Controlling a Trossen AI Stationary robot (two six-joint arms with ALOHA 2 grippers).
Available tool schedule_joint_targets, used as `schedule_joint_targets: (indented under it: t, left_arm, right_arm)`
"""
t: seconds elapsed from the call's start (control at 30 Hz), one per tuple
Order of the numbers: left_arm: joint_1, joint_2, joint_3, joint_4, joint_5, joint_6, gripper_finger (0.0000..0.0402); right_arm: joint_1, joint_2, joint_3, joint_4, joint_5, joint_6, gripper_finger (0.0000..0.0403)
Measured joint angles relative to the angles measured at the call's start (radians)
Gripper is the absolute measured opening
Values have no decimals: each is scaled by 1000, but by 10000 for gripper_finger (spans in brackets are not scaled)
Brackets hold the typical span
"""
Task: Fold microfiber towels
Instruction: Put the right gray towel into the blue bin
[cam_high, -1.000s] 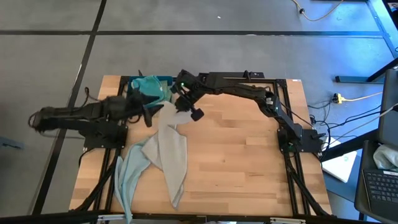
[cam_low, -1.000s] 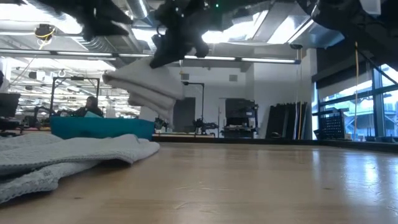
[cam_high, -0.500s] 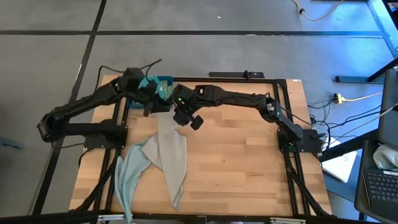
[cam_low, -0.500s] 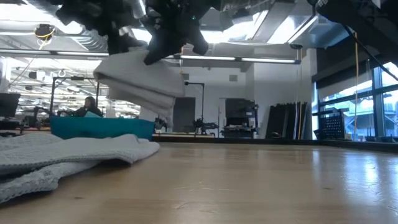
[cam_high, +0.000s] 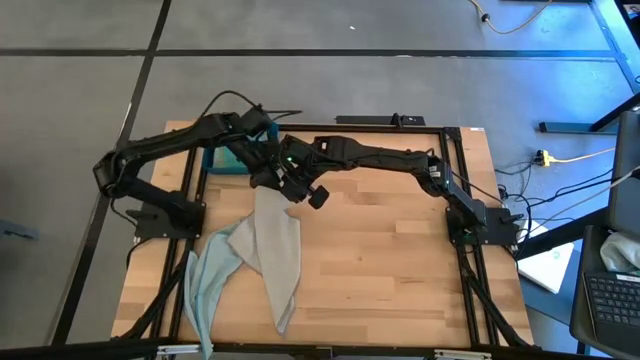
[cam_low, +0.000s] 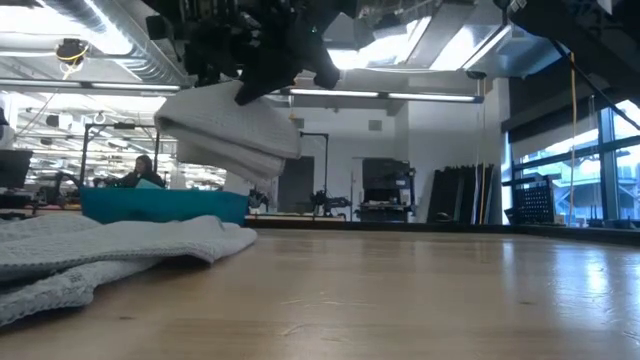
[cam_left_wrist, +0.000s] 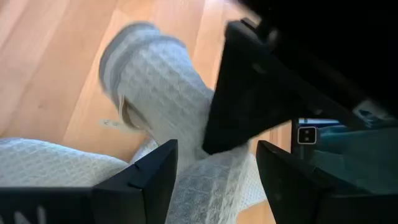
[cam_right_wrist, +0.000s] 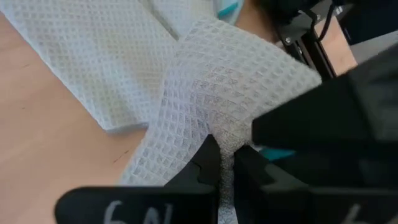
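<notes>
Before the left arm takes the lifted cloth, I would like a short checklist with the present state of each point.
1. Right claw shut on the light grey waffle-weave microfiber towel: ok.
2. Towel's upper part lifted off the wooden table: ok.
3. Left claw open: ok.
4. Left claw close to the towel: ok.
5. Left claw touching the towel: cannot tell.
6. Towel's lower end free of the table: not ok.

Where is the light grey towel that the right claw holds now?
In the high view the light grey towel hangs from the shut right claw over the table's far left part, beside the open left claw and the blue tray.
</notes>
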Motion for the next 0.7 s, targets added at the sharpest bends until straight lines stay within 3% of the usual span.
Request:
schedule_joint_targets:
  t: [0.2, 0.37, 0.7]
  left_arm:
    - [-12, 12, 2, -28, 11, 15, 212]
    - [-58, 7, 6, 15, -150, 15, 212]
    - [-58, 0, 4, -3, -191, 31, 209]
  right_arm:
    - [-23, 2, 0, -20, -16, 32, 20]
    - [-50, 7, -5, -2, -19, 111, 20]
    - [-71, 8, -5, 11, -2, 188, 20]
